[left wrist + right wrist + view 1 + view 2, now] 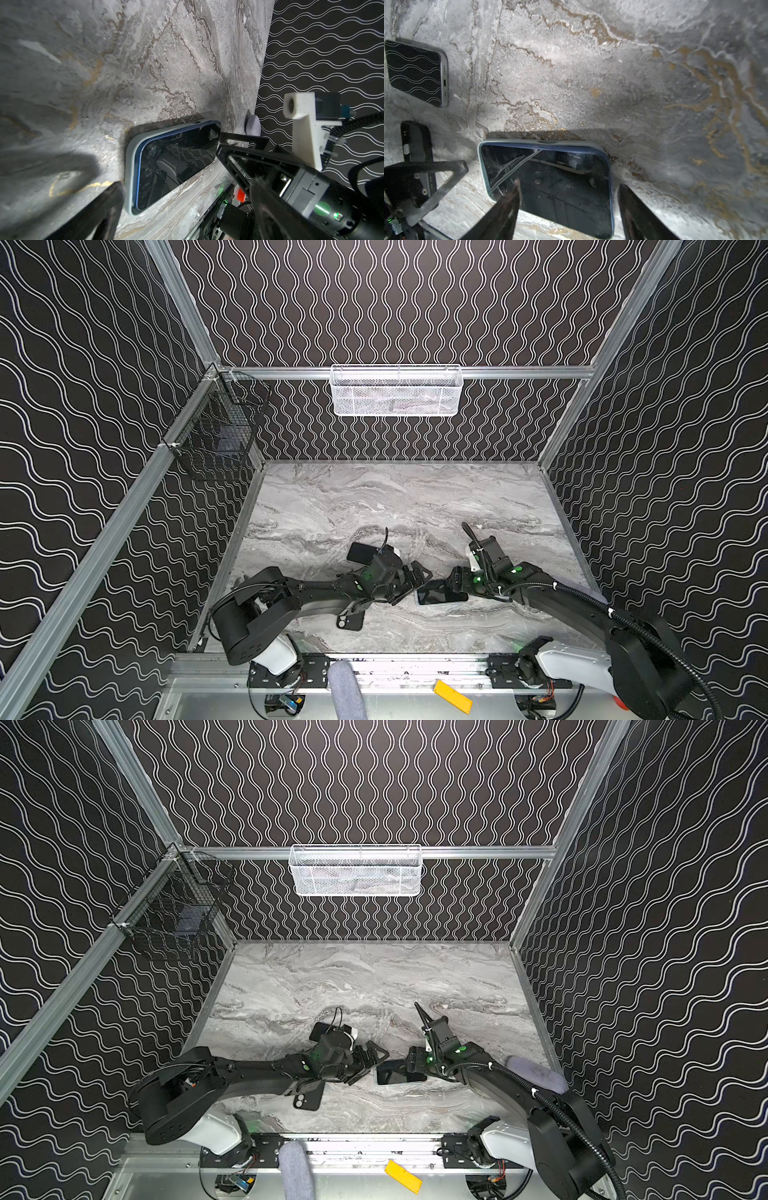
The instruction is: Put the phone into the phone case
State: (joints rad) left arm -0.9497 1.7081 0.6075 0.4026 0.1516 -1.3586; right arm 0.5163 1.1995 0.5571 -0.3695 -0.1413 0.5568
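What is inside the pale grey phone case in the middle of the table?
A blue-edged, dark-screened phone lies inside the pale grey phone case, screen facing up. The phone's back and the inner floor of the case are covered by the phone, so they cannot be seen.

Left arm (316,591) stretched rightward, jaws spread wide, right arm (552,597) stretched leftward, jaws seemingly parted, both wrists low

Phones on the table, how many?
2. One phone sits in the pale case at the right gripper; the other phone lies bare farther back, partly behind the left arm. The black case by that arm might hold a third.
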